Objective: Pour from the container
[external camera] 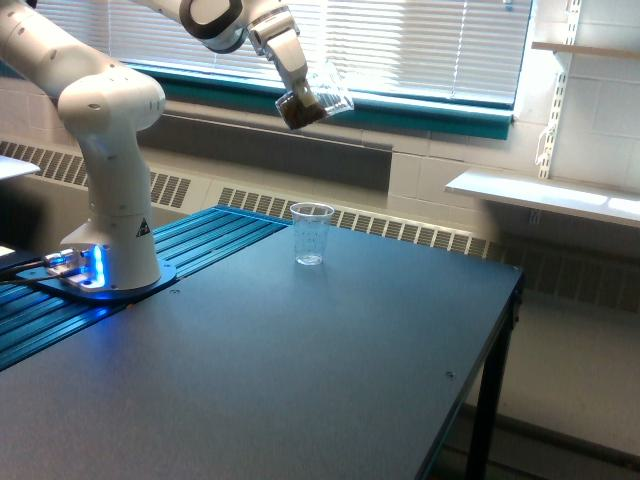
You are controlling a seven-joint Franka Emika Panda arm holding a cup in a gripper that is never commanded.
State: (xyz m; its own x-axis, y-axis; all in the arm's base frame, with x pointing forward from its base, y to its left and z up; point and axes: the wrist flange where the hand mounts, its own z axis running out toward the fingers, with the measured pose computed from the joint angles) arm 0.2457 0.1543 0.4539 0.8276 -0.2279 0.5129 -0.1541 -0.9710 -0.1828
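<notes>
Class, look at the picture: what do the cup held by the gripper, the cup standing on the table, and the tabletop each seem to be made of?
Held cup: clear, probably plastic; the blinds show through it. Standing cup: clear, thin, lipped plastic, see-through. Tabletop: dark matte board, perhaps laminate; only a dull sheen.

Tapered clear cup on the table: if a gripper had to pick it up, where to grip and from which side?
Grip the tapered cup across its side wall, around mid-height, coming in level from the side. It stands upright, alone on the table, open rim up, so every side looks free. Thin clear plastic probably flexes, so squeeze gently. The gripper is busy holding the container.
</notes>
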